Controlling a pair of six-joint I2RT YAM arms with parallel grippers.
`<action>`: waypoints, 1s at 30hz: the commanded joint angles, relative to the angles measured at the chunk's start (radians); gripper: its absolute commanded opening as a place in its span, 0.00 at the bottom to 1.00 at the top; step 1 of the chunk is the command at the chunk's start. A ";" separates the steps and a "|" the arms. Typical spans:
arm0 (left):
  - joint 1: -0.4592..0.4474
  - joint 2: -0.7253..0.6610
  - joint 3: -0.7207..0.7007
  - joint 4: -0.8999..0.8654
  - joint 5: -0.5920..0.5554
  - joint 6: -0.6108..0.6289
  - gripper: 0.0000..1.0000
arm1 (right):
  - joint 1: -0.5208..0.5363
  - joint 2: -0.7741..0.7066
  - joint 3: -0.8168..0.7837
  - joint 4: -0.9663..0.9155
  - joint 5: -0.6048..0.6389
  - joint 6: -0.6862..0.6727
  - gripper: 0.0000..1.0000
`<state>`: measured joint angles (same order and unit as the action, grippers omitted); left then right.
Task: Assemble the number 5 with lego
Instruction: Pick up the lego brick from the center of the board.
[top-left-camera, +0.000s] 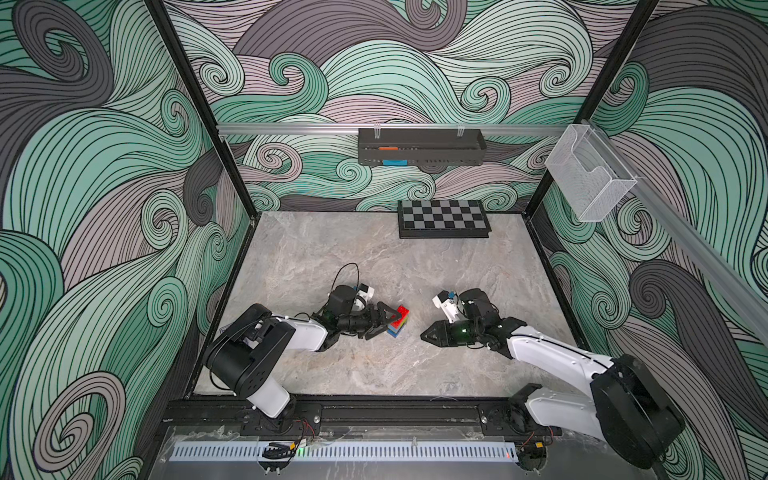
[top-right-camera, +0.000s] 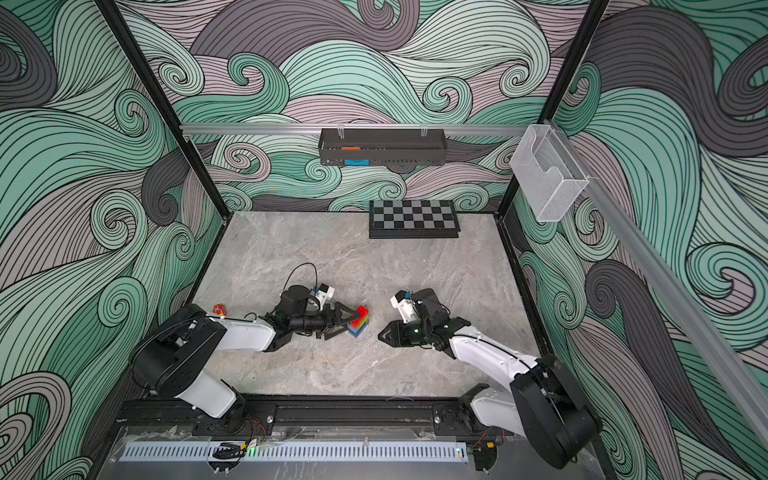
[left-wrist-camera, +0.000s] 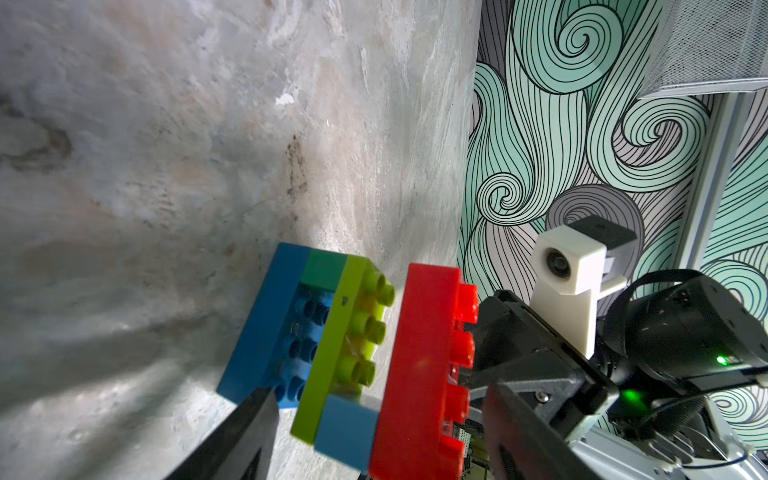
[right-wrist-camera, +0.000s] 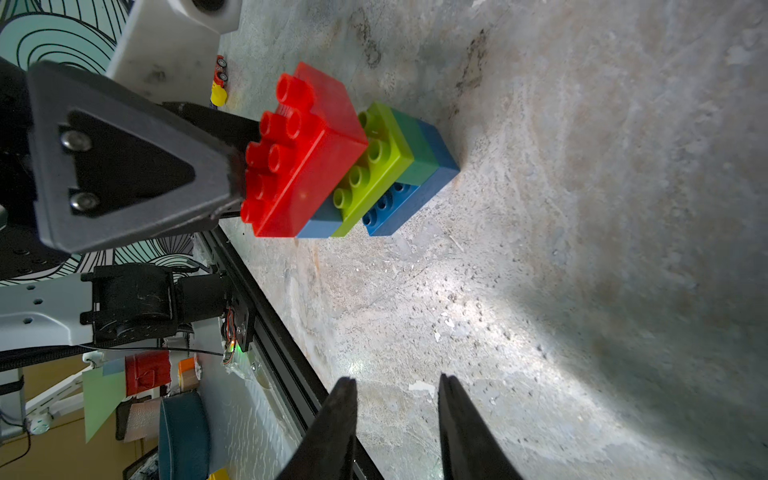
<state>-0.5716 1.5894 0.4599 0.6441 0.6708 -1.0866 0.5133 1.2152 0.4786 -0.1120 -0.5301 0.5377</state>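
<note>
The lego stands as one stack (top-left-camera: 398, 322) (top-right-camera: 360, 321) on the table between the arms. Red brick (left-wrist-camera: 419, 365) on top, light blue brick (left-wrist-camera: 345, 428) under it, then lime green (left-wrist-camera: 328, 353), dark green (left-wrist-camera: 326, 270) and the dark blue base (left-wrist-camera: 266, 324). My left gripper (top-left-camera: 392, 322) (left-wrist-camera: 380, 392) is open and straddles the stack top to bottom. One of its fingers (left-wrist-camera: 519, 428) is close by the red studs, the other (left-wrist-camera: 241, 436) by the blue base. My right gripper (top-left-camera: 424, 334) (right-wrist-camera: 397, 386) lies to the right of the stack, slightly open and empty.
A red-and-yellow toy car (top-right-camera: 219, 309) sits near the left wall behind the left arm. A folded chessboard (top-left-camera: 442, 219) lies at the back edge. A black shelf tray (top-left-camera: 422, 146) hangs on the back rail, a white mesh basket (top-left-camera: 590, 178) on the right rail.
</note>
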 joint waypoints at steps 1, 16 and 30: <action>0.006 0.009 0.012 0.049 0.029 -0.003 0.78 | -0.010 -0.014 -0.002 -0.008 -0.012 -0.009 0.36; 0.018 0.014 -0.024 0.066 0.058 0.016 0.61 | -0.016 -0.016 0.007 -0.021 -0.010 -0.013 0.36; 0.022 -0.022 -0.030 0.016 0.052 0.039 0.74 | -0.020 -0.036 0.012 -0.044 -0.010 -0.017 0.36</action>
<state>-0.5568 1.5944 0.4347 0.6998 0.7200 -1.0752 0.4988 1.1961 0.4786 -0.1390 -0.5304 0.5346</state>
